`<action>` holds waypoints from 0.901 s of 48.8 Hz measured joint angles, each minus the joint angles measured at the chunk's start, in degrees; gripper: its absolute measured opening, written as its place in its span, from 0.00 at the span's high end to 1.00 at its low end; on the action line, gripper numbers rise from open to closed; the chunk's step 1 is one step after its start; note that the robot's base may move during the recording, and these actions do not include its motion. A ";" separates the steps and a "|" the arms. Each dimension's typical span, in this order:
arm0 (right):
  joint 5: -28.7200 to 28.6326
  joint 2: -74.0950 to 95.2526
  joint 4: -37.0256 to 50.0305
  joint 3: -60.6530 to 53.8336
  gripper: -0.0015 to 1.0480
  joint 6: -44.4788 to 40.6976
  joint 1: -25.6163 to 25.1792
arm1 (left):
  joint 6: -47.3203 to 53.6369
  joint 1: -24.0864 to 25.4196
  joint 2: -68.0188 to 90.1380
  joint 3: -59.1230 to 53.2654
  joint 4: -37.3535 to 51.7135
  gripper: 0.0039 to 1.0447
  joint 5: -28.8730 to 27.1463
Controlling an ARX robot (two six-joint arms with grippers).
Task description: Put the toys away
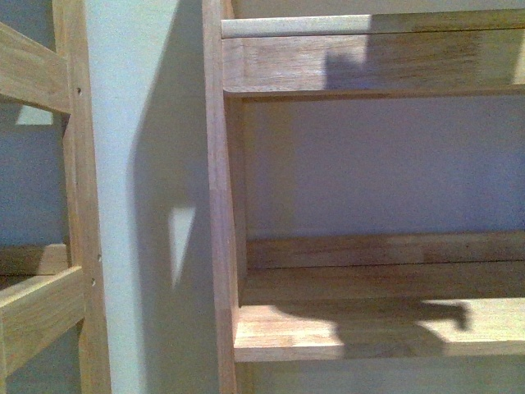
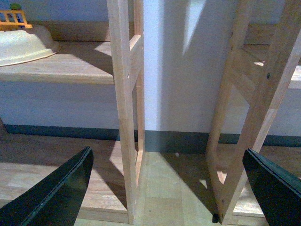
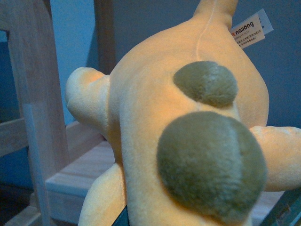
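Observation:
An orange-yellow plush toy (image 3: 155,117) fills the right wrist view, with two olive-brown round patches and a small tan tag (image 3: 249,28) near its top. My right gripper (image 3: 197,221) is shut on the plush toy; only dark slivers of its fingers show at the picture's lower edge. The toy hangs in front of a pale wooden shelf board (image 3: 80,174). In the left wrist view my left gripper (image 2: 174,188) stands open, its dark fingers (image 2: 61,193) wide apart with nothing between them. Neither arm nor the toy shows in the front view.
Two wooden shelf units face me: one upright frame (image 1: 78,205) at left, one (image 1: 221,205) at right with a shelf board (image 1: 369,328). The left wrist view shows uprights (image 2: 124,108), a cream bowl (image 2: 23,44) with an orange-yellow toy fence (image 2: 14,19) behind it on a shelf, and wood floor (image 2: 164,188).

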 joint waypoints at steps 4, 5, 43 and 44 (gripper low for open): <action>1.68 5.20 -0.76 5.88 0.93 -0.17 2.45 | 0.00 0.00 0.00 0.00 0.00 0.06 0.00; 1.95 5.99 -0.90 6.73 0.93 -0.17 2.78 | 0.00 0.00 0.00 0.00 0.00 0.06 0.00; 3.58 43.21 -10.29 45.83 0.93 12.68 10.54 | 0.00 0.00 0.00 0.00 0.00 0.06 0.00; 3.37 43.45 -10.29 45.90 0.93 12.94 10.54 | 0.00 0.00 0.00 0.00 0.00 0.06 0.00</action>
